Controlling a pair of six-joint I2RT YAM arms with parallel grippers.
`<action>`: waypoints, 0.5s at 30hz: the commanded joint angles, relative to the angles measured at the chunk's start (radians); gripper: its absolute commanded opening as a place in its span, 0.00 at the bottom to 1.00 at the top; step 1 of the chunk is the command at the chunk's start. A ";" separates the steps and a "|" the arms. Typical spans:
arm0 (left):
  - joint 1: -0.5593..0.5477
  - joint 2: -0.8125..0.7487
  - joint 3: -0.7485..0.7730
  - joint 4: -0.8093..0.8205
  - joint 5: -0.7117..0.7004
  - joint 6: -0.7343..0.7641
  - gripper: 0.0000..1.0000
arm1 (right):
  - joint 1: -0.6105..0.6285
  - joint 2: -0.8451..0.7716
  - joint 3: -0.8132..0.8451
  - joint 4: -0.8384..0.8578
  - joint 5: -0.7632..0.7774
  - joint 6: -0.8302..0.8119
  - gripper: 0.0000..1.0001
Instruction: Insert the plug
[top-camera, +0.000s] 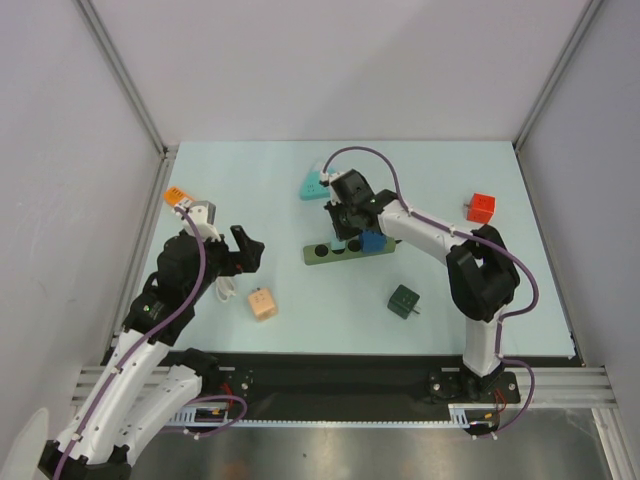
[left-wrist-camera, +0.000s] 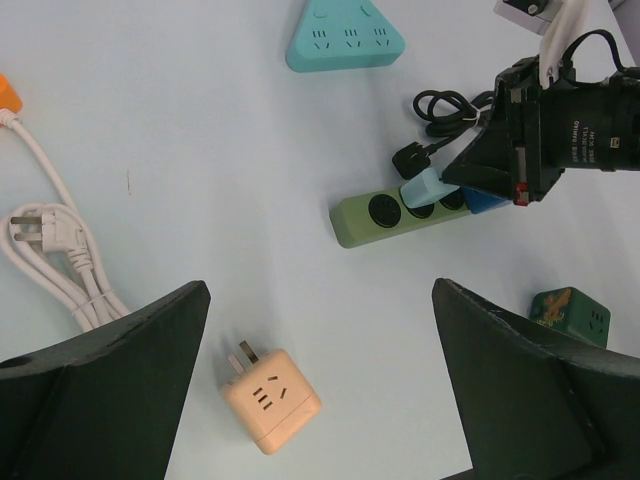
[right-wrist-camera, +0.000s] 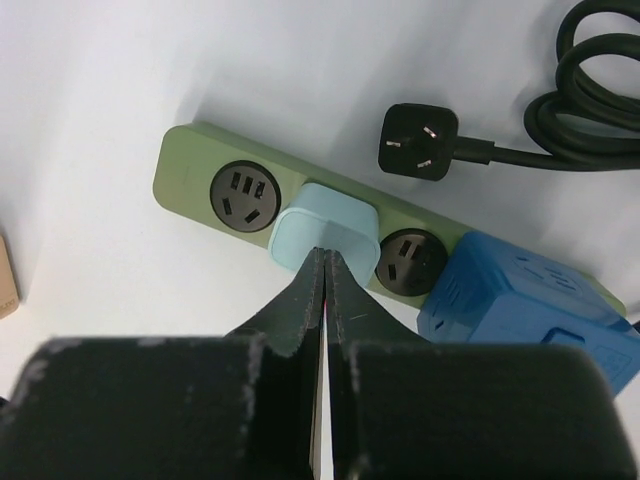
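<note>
The light blue plug sits in the second socket of the green power strip, slightly tilted in the left wrist view. My right gripper is shut, fingers pressed together with nothing between them, tips down on the plug's top face. From above it hovers over the strip. A blue adapter occupies the strip's far end. My left gripper hangs wide open over bare table, with a peach cube adapter lying below, nearer its left finger.
The strip's black plug and coiled cord lie just behind it. A teal triangular socket, a red cube, a dark green cube, an orange plug and a white cable are scattered around.
</note>
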 joint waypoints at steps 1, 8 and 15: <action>0.015 -0.003 -0.001 0.035 0.007 0.014 1.00 | 0.003 -0.020 0.092 -0.067 0.021 -0.015 0.00; 0.016 0.000 -0.003 0.035 0.009 0.014 1.00 | 0.002 -0.036 0.191 -0.124 0.019 -0.028 0.00; 0.016 0.008 -0.004 0.041 0.020 0.017 1.00 | 0.005 -0.045 0.123 -0.122 0.017 -0.009 0.00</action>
